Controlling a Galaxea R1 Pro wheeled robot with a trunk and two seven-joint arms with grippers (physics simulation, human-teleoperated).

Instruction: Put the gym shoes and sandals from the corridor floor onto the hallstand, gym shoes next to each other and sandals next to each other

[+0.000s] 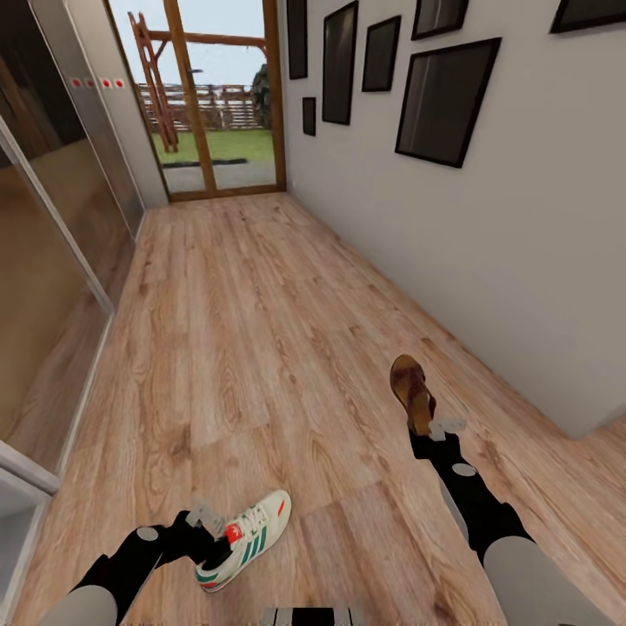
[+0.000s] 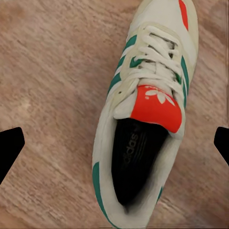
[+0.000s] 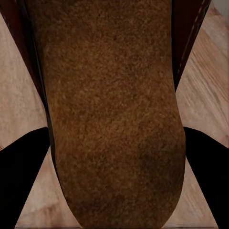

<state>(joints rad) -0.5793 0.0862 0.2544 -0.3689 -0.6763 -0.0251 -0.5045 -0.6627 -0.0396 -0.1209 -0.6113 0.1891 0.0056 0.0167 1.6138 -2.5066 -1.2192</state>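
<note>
A white gym shoe (image 1: 248, 537) with green stripes and a red-orange tongue lies on the wood-plank corridor floor (image 1: 261, 348) near my base. My left gripper (image 1: 207, 520) hangs over its heel end. In the left wrist view the shoe (image 2: 148, 109) sits between the wide-apart black fingertips (image 2: 9, 150) without touching them, so the left gripper (image 2: 114, 143) is open. My right gripper (image 1: 445, 428) is shut on a dark brown sandal (image 1: 411, 389), held up off the floor. Its tan footbed (image 3: 114, 105) lies between the right gripper's (image 3: 114, 162) fingers. The hallstand is out of view.
A white wall (image 1: 522, 261) with dark framed pictures (image 1: 448, 100) runs along the right and steps back at a corner (image 1: 587, 430). Glass sliding panels (image 1: 52, 261) line the left. A glazed wooden door (image 1: 217, 96) closes the far end. Open floor stretches ahead.
</note>
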